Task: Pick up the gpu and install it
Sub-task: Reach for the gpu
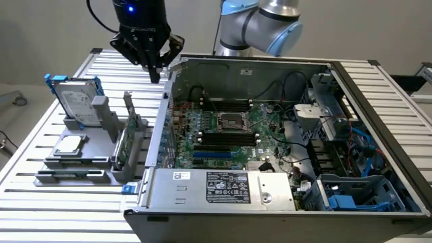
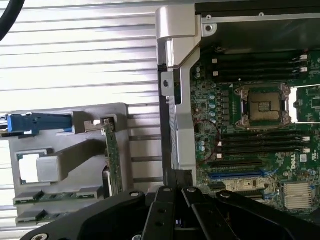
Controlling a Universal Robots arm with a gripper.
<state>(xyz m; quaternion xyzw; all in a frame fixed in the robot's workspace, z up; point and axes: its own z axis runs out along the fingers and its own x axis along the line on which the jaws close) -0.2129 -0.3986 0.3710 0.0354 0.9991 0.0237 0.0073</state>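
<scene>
Gpu (image 1: pixel 129 132) (image 2: pixel 113 159): thin green card, stood on edge in a grey rack (image 1: pixel 74 163). It is placed below the gripper (image 1: pixel 156 76) (image 2: pixel 178 190), apart from it and untouched.
Gripper: black, fingers pressed together, nothing held. It is hung above the slatted table (image 1: pixel 81 212), just beside the wall of the open computer case (image 1: pixel 270 68).
Hard drive (image 1: pixel 76 101), blue-framed: stood in the same rack, beyond the card from the gripper.
Motherboard (image 1: pixel 229 126): exposed inside the case, on the gripper's other side.
</scene>
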